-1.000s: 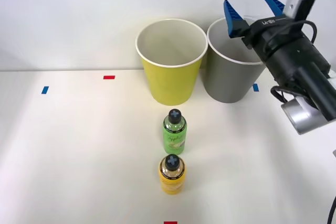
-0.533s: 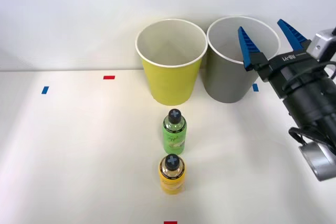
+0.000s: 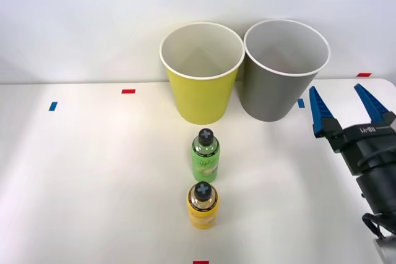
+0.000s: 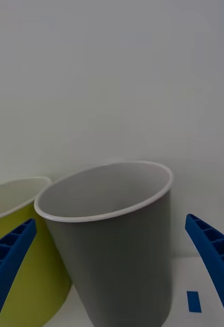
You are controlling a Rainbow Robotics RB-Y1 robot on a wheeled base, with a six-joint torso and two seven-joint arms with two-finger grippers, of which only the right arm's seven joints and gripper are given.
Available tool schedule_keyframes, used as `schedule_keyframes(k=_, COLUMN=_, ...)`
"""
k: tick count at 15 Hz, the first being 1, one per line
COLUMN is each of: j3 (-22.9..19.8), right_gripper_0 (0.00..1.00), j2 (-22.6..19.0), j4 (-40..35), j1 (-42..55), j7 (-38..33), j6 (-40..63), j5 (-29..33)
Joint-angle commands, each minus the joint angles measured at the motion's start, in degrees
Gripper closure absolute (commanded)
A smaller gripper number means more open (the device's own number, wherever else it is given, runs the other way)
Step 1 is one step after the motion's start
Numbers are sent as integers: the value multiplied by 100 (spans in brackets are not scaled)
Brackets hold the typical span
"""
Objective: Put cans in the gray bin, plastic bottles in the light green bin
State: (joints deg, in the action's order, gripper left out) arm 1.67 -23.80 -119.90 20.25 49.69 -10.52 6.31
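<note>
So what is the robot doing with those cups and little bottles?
It is sorting. The right gripper is open and empty, off to the right of the gray bin. The green bottle and the yellow-orange bottle stand upright on the table, not yet in the light green bin.

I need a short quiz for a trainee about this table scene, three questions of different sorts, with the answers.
1. True or false: the right pincer is open and holds nothing.
2. Which bottle stands nearer the light green bin: A the green bottle, B the yellow-orange bottle?
3. Fill in: on the robot's right of the light green bin stands the ____ bin.

Key: 1 true; 2 A; 3 gray.
</note>
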Motion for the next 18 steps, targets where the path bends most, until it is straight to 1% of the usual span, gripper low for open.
schedule_keyframes(k=1, j3=-176, right_gripper_0=0, j2=412, j4=11, j1=559, j7=-12, j6=-82, j5=-50)
schedule_keyframes(k=5, j3=-307, right_gripper_0=0, j2=763, j4=2, j1=1043, j7=-30, j6=-82, j5=-77)
schedule_keyframes(k=9, j3=-404, right_gripper_0=0, j2=1334, j4=11, j1=1280, j7=23, j6=-64, j5=-33)
schedule_keyframes(k=10, j3=-395, right_gripper_0=0, j2=1387, j4=11, j1=1324, j7=32, j6=-64, j5=-24)
schedule_keyframes(k=14, j3=-343, right_gripper_0=0, j2=1387, j4=11, j1=1588, j7=67, j6=-55, j5=20)
schedule_keyframes(k=18, j3=-281, right_gripper_0=0, j2=1405, j4=11, j1=1640, j7=155, j6=331, j5=81)
